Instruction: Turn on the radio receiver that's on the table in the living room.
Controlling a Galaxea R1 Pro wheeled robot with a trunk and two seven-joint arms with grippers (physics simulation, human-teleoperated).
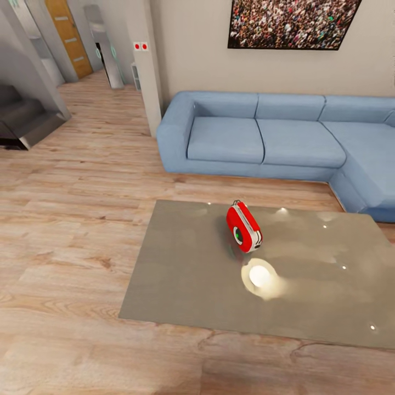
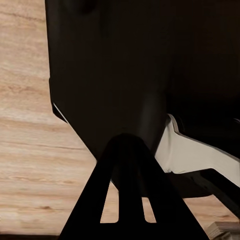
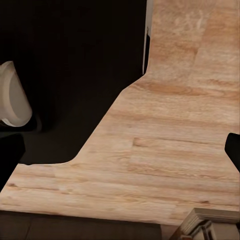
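Observation:
The red radio receiver [image 1: 243,226] stands upright near the far middle of the low grey table [image 1: 181,274], its white-trimmed edge and round green dial turned toward the table's left side. In the left wrist view, the left gripper [image 2: 125,150] appears as a dark wedge with its fingers pressed together, shut on nothing, over the plank floor and beside my dark body. In the right wrist view, the right gripper [image 3: 125,155] is spread open, a dark fingertip [image 3: 234,150] at the frame's side, with only floor between the fingers.
A blue sectional sofa [image 1: 263,137] runs behind and to the right of the table, under a framed crowd picture [image 1: 293,22]. Light wood floor [image 1: 71,219] stretches left toward a hallway with a pillar [image 1: 145,60] and dark steps [image 1: 22,120].

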